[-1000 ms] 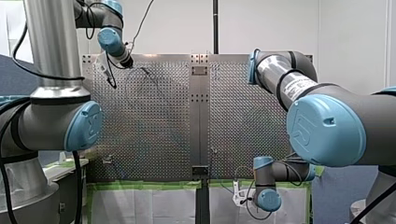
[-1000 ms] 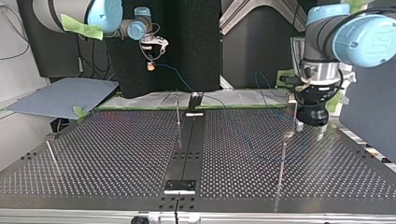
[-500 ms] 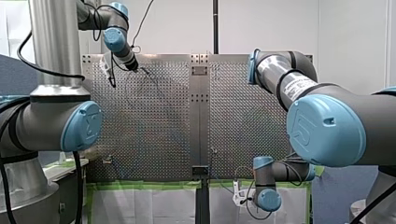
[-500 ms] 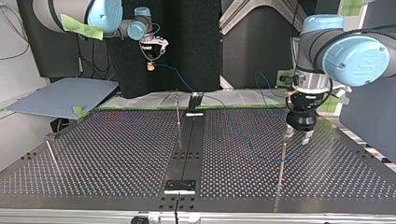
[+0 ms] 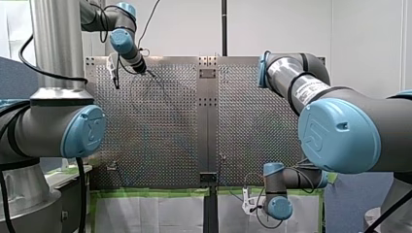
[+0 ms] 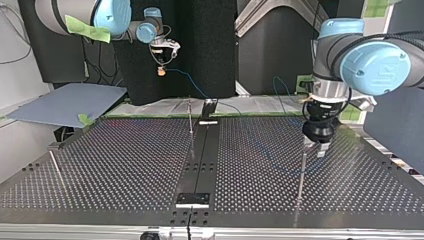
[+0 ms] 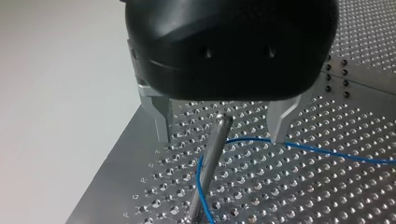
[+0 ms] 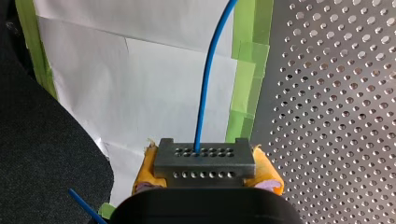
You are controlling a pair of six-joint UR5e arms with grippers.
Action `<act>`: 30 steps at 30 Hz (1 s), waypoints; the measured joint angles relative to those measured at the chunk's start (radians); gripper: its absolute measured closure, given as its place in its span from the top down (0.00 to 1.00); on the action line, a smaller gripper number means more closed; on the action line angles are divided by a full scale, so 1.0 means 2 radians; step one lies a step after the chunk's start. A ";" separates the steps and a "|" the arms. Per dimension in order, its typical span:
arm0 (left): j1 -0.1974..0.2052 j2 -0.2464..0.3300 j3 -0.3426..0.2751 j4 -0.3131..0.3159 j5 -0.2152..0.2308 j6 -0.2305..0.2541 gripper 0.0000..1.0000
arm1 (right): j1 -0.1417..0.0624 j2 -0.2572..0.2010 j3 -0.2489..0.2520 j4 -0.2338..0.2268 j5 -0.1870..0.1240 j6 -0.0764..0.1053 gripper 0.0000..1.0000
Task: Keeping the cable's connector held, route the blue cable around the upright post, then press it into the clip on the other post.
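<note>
Metal fingers of my left gripper were held wide apart, one on each side of the upright post, with nothing clamped between them. The blue cable was bent against that post and led off past one fingertip.

Well apart from the post, beyond the table's edge, my right gripper was closed on the grey connector, with its yellow pads pressed to both ends. The cable rose out of the connector's holes.

Around the post, the perforated table was laid out in shiny steel, split by a dark strip. A second post was set just past that strip. Farther from the post, green tape and white paper were fixed along the table's edge. Behind these, a black drape was hung and a blue-grey board was laid. A white wall was seen beyond the table.
</note>
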 joint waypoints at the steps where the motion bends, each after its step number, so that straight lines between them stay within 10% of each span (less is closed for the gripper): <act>1: 0.000 0.000 0.001 0.000 0.000 0.005 1.00 | 0.000 0.000 0.000 0.000 0.000 0.000 0.00; 18: -0.001 -0.001 0.013 -0.007 -0.008 0.087 1.00 | 0.000 0.000 -0.004 0.002 -0.001 0.000 0.00; 30: -0.003 -0.001 0.013 -0.009 -0.010 0.099 1.00 | 0.000 0.000 -0.004 0.004 -0.001 -0.001 0.00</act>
